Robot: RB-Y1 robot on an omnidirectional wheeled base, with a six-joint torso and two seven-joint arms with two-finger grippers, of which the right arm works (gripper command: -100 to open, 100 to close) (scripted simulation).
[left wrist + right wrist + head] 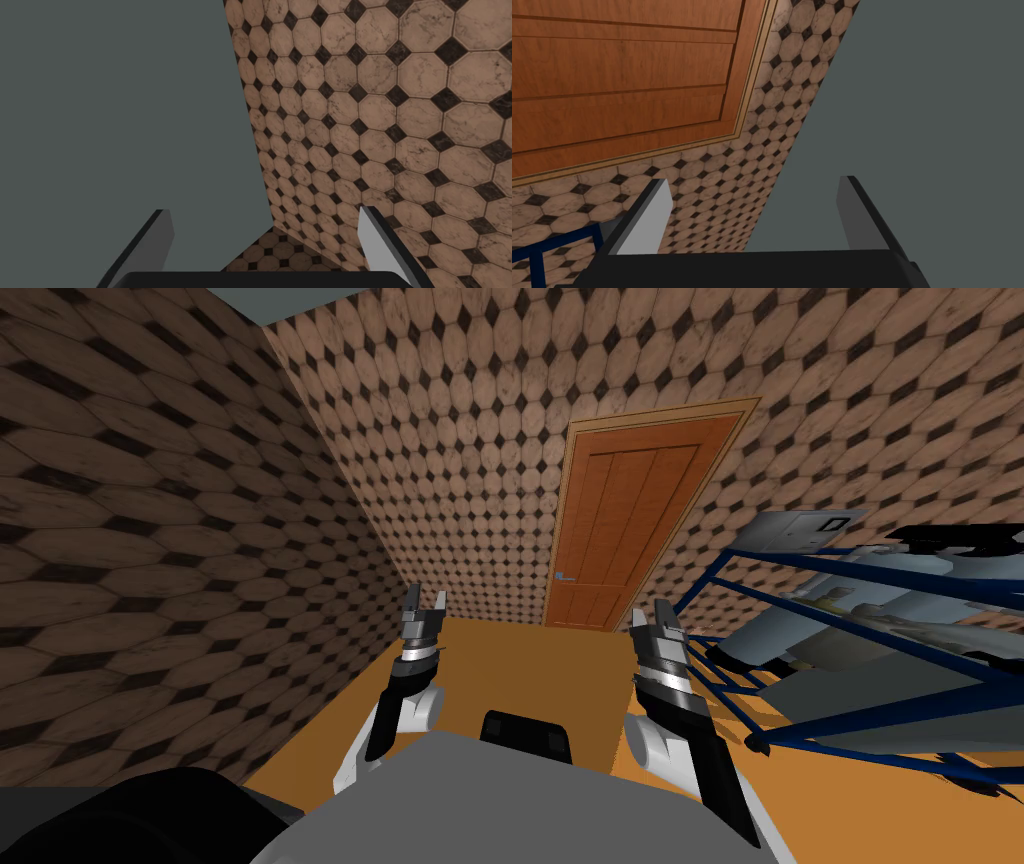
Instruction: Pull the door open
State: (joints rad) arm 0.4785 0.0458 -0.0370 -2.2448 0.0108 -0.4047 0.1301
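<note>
Door (630,528) of reddish-brown wood, with tall recessed panels and a pale frame, stands shut in the far wall. Its small grey handle (563,577) is at its left edge. Walls (450,468) carry beige octagonal tiles set with small dark squares, and the floor (530,658) is plain orange. Left claw (426,600) and right claw (652,616) are raised well short of the door, blade fingers spread, gripping nothing. A blue-barred rack (860,628) stands just beside the right claw.
</note>
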